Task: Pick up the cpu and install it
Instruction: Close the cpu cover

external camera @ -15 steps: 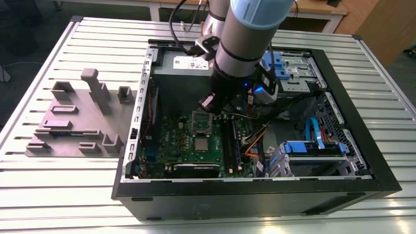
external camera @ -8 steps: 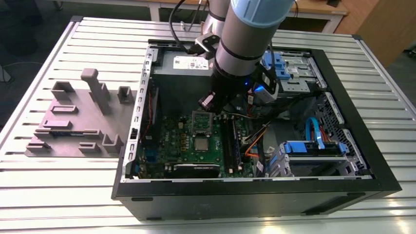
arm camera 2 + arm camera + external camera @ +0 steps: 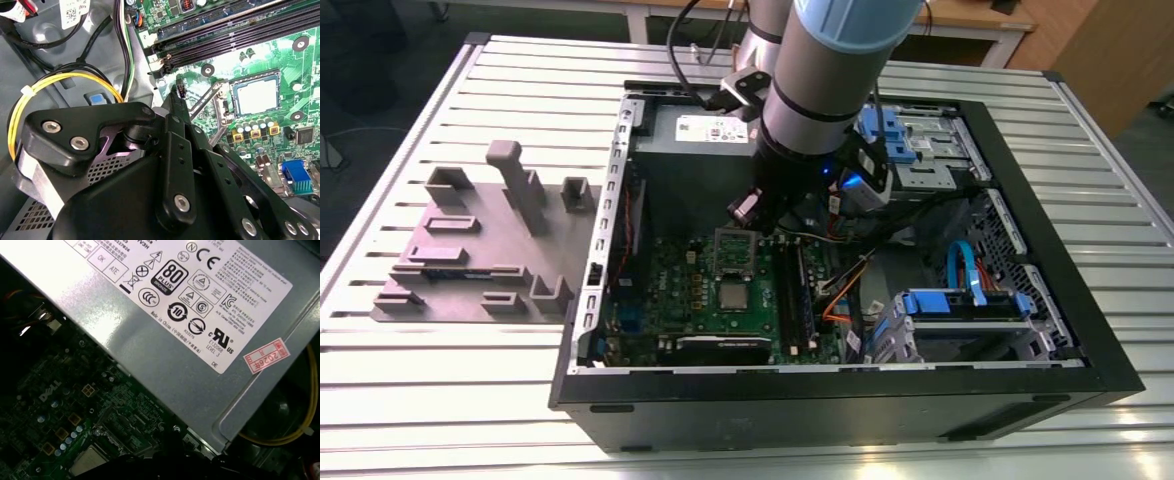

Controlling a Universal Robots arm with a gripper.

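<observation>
Hovering inside the open case [image 3: 827, 385], the pincer [image 3: 178, 92] appeared pressed together, empty; the cpu [image 3: 736, 296] sat in its socket at six o'clock from it, hinged frame [image 3: 736, 248] not yet lowered.

The top of the big black computer case [image 3: 827, 390] was open, so there was room to reach in from above. The space over the small silvery square cpu [image 3: 736, 296] was free. A hinged silver metal frame [image 3: 736, 248] lay swung open just beside it. A big grey metal box with a white label [image 3: 700, 135] walled one side. Long black memory slots [image 3: 240, 30] and a loop of yellow wires [image 3: 65, 79] crowded in near.
</observation>
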